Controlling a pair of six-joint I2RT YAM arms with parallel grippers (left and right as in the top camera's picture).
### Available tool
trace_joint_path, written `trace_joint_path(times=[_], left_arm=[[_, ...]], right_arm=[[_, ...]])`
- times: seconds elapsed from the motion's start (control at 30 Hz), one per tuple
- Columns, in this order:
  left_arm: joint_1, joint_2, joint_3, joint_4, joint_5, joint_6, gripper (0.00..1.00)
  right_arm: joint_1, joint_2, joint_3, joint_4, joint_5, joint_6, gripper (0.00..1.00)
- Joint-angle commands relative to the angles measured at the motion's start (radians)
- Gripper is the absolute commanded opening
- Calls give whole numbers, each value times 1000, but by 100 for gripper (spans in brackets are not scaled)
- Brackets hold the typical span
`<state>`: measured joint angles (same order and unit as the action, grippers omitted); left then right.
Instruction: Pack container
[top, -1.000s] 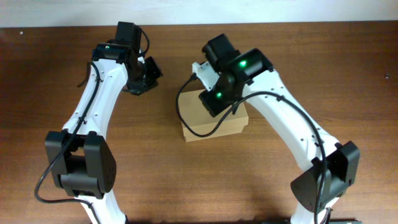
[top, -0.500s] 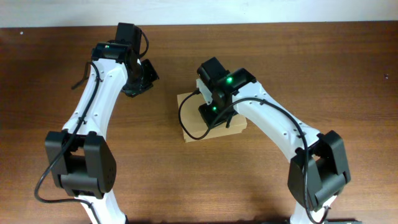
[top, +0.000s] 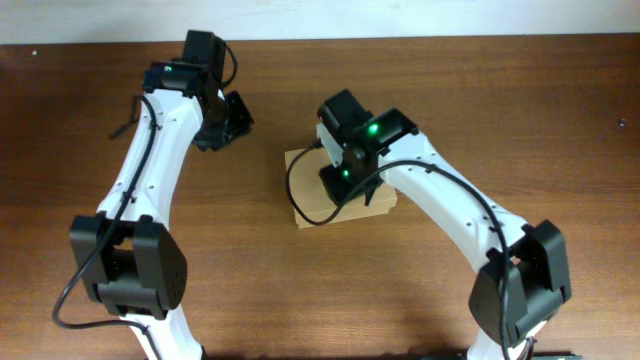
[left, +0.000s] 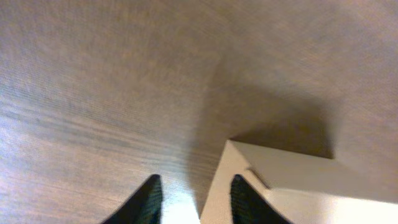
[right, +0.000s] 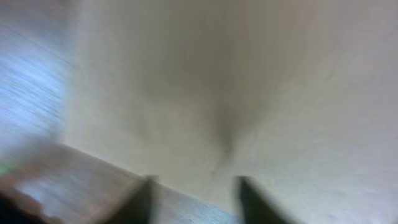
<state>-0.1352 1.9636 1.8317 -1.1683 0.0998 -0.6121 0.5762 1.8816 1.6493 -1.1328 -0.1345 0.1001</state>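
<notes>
The container (top: 305, 172) is a tan cardboard box with its lid down, lying at the table's middle. My right gripper (top: 345, 188) hangs right above its top. In the blurred right wrist view the box top (right: 249, 93) fills most of the frame, and the right gripper (right: 196, 202) is open with nothing between its fingertips. My left gripper (top: 226, 122) hovers over bare table to the upper left of the box, apart from it. The left wrist view shows the left gripper (left: 196, 202) open and empty, with a box corner (left: 292, 186) beyond it.
The brown wooden table (top: 520, 110) stretches around the box on all sides. A black cable (top: 292, 185) of the right arm loops over the box's left edge. The table's far edge runs along the top of the overhead view.
The right arm has moved down, bringing its gripper lower over the box's middle. The left arm has edged slightly to the left. The box has not visibly moved.
</notes>
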Motion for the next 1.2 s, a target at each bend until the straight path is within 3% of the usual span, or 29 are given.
trace_joint_path(times=[0.0,0.17,0.27,0.43,0.67,0.8,1.0,1.17], left_arm=[[1,-8,129,-80,-7,26,100],[1,-8,259,-209,-7,26,100],[1,-8,295,-269,44,39,100],[-1,-34,303,-323,67,192,100],[-82,-268,302,-374,-162,233,100],[-164,-412,295,-409,-214,231,100],[-278,-574,285,-519,-313,131,100],[-356,-772,97,-504,-389,23,100]], right_arm=[[11,-30,176,-79,20,-44,99],[10,-30,356,-191,70,-45,99],[0,-37,418,-242,76,-124,99],[-72,-123,420,-360,11,-200,99],[-225,-429,418,-455,-23,-262,99],[-244,-632,381,-468,-18,-280,99],[-244,-900,212,-467,-8,-280,99],[-244,-1133,17,-440,-12,-267,99]])
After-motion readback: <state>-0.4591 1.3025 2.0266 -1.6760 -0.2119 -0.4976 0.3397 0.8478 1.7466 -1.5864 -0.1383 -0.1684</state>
